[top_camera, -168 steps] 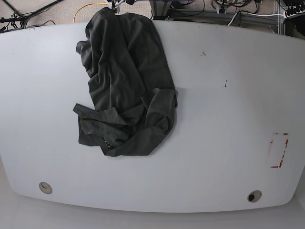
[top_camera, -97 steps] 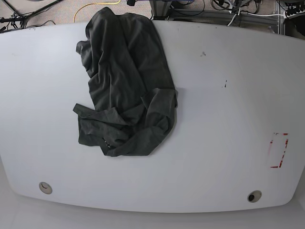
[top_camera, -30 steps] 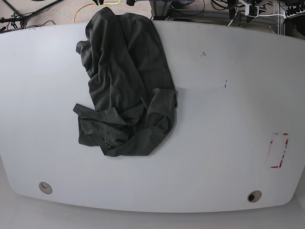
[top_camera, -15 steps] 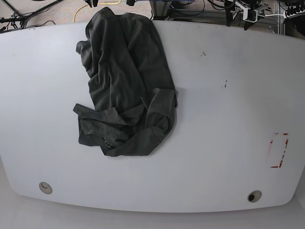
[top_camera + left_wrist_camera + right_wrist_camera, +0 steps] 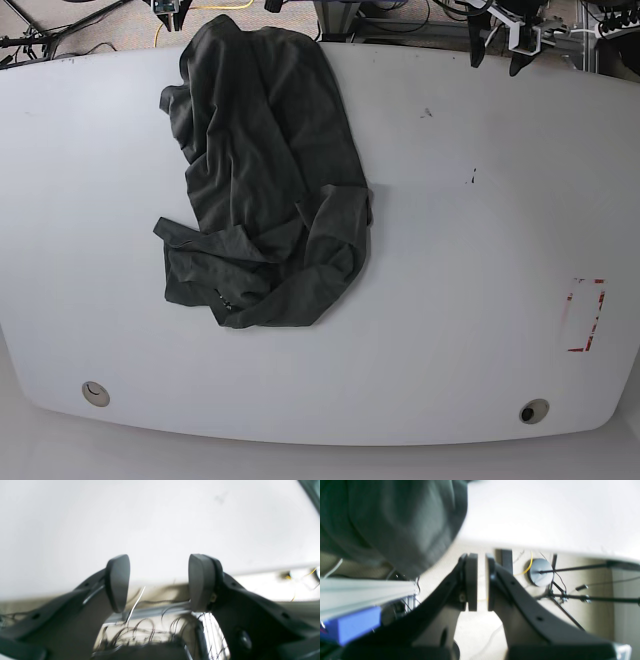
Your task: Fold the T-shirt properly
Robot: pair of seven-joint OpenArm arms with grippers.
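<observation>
Table (image 5: pixel 480 300): white top, bare on its right half apart from a few small marks and a red-edged patch (image 5: pixel 585 315) near the right edge.
Shirt (image 5: pixel 265 170): a crumpled dark heap on the left half of the table, its top end draped over the far edge; it lies just as it did in the earlier base pictures, not yet spread or folded.
Change: the left gripper (image 5: pixel 497 45) has come into the base view at the far right edge over the last second, where only cables showed before; the right gripper (image 5: pixel 172 10) now pokes in at the far left, just beside the shirt's top end.
Meaning: folding has likely not begun; both arms appear to be moving in for a first grasp.
Left arm pose: over the table's far edge, well apart from the shirt; in its wrist view the fingers (image 5: pixel 117 582) stand wide apart with nothing between them, released.
Right arm pose: beyond the far edge, shirt (image 5: pixel 395 522) hanging just beside it; gripper (image 5: pixel 481 582) clenched to a thin slit, holding nothing.
</observation>
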